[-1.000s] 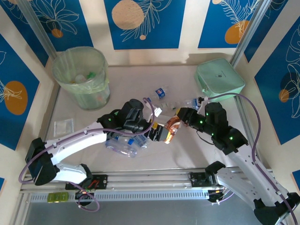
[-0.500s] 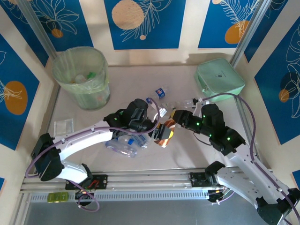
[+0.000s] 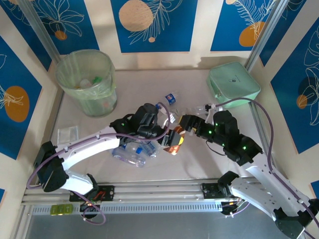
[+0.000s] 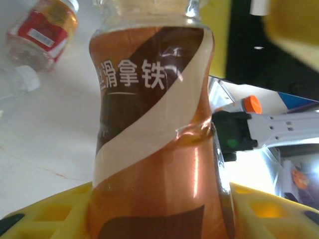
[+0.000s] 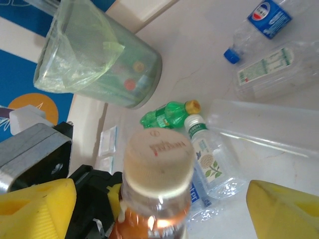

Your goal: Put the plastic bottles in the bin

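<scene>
Pinching brown bottle [image 4: 154, 124] with left end effector [image 3: 167, 141] | right end effector [image 3: 185, 122] spread, flanking it

**Top view.** The bin [image 3: 85, 82] stands on the table [image 3: 149, 84] in the upper left of the frame, with bottles inside it. A flat case [image 3: 233, 84] lies in the upper right. At centre, the central bottle [image 3: 174, 141] sits between the left gripper [image 3: 167, 143], at its lower left, and the right gripper [image 3: 183, 122], at its upper right. A heap of bottles [image 3: 130, 152] lies under the left arm, lower left of centre. A single bottle [image 3: 169, 97] lies above centre. A small packet [image 3: 67, 134] lies near the left edge, below the bin. **Right wrist view.** The central bottle's cap end sits between the fingers, apart from both.
</scene>
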Available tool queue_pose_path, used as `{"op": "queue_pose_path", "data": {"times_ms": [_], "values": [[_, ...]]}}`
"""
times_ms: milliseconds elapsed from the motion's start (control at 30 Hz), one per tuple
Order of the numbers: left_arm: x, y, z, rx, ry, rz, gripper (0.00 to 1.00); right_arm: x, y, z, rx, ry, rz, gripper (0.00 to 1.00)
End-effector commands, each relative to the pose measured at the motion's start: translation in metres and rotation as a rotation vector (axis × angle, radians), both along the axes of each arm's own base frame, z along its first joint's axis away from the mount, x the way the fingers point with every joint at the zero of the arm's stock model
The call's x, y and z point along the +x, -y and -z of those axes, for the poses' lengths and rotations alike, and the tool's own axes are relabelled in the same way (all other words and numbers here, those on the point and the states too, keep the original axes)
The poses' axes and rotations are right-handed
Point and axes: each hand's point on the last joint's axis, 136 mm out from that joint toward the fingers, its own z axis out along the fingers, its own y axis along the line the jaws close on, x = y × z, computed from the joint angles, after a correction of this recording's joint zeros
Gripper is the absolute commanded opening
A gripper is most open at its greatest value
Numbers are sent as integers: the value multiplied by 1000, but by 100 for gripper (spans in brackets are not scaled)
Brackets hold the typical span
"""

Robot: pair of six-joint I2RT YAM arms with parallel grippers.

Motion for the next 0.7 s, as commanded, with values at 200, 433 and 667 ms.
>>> {"op": "queue_pose_path", "data": {"times_ms": [200, 433, 667], "values": [[97, -82, -50, -46, 79, -438, 39, -11, 47, -46, -103, 216, 115, 88], [168, -173, -100, -13, 32, -922, 38, -11, 47, -30, -108, 187, 113, 88], [220, -270, -144, -70, -53, -1346, 35, -8, 44, -20, -112, 167, 110, 88]]}}
